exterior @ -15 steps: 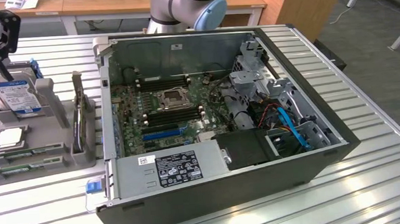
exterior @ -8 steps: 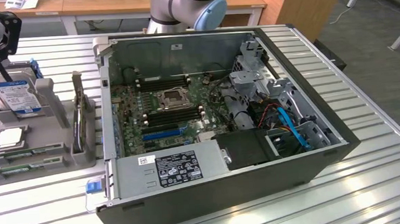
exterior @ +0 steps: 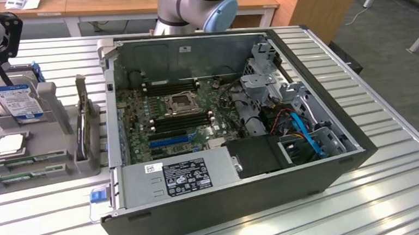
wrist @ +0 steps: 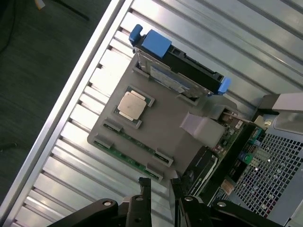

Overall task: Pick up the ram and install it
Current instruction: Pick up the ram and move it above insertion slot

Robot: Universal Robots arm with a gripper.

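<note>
Green narrow ram stick (wrist: 125, 158) in grey plastic holder (wrist: 165, 118) on slatted metal bench (wrist: 61, 156), black gripper (wrist: 158, 194) above, jaws apart, empty.

labels on power supply (exterior: 176, 177) and hard drive (exterior: 19, 102): nothing legible.

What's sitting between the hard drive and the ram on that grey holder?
The square silver-lidded processor chip, in its recess, lies between hard drive and ram; the wrist view shows it.
</note>
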